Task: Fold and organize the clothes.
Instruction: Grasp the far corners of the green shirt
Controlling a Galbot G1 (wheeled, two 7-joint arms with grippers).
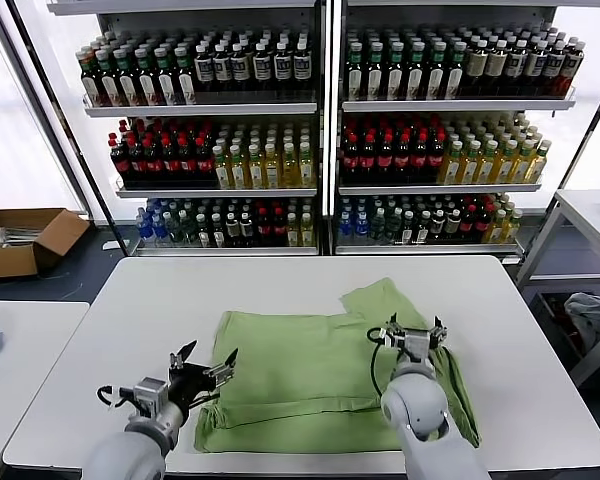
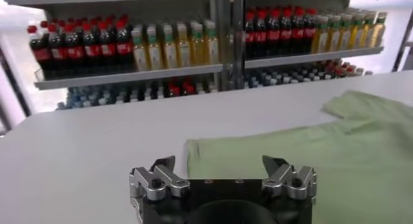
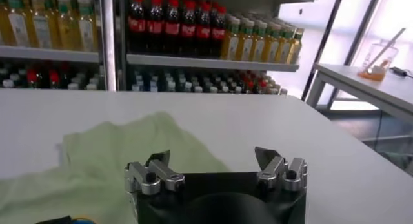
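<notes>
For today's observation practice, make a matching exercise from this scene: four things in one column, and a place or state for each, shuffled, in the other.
Column one:
1. shirt
2. left gripper
3. right gripper
4. cardboard box

Column two:
A. on the floor, far left
B. open, over the shirt's right part
C. spread on the white table
D. open, at the shirt's left edge

Pairs: 1-C, 2-D, 3-B, 4-A

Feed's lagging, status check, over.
Left gripper open at the green shirt edge. Right gripper open above its sleeve side. Table, no obstruction.
</notes>
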